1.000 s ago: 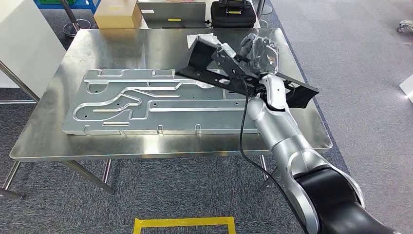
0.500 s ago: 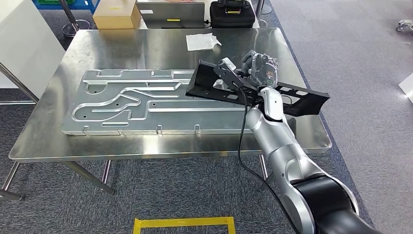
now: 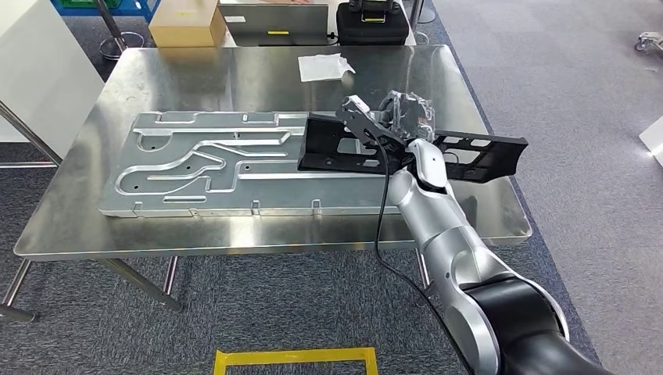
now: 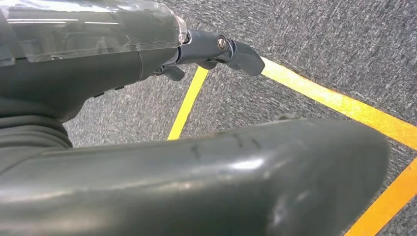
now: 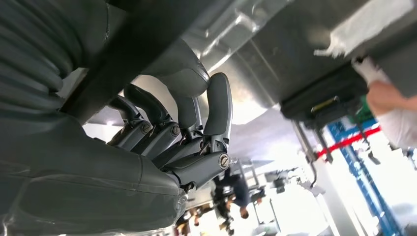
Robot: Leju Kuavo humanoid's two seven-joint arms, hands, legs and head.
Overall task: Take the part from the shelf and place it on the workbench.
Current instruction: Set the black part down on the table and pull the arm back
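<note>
Now the right hand (image 3: 405,117) grips the black part (image 3: 414,147) over the workbench (image 3: 234,66).
Fingers (image 5: 196,142) curl round its middle; part ends jut past them both ways; left hand (image 4: 147,64) hangs empty, fingers loose.

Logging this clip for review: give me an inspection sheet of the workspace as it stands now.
Surface: steel workbench, shiny, on a grey carpet floor.
Job's things: long black part, gripped near its middle by the right hand, lying roughly level over the right side of the bench; contact with the bench cannot be told.
Clutter: large machined aluminium plate lying flat; white sheet near the far edge.
Hands: right hand holds the part; left hand hangs over the floor, holding nothing.
Cables: black cable along the right arm.
Surroundings: yellow floor tape, cardboard box, black case.
</note>
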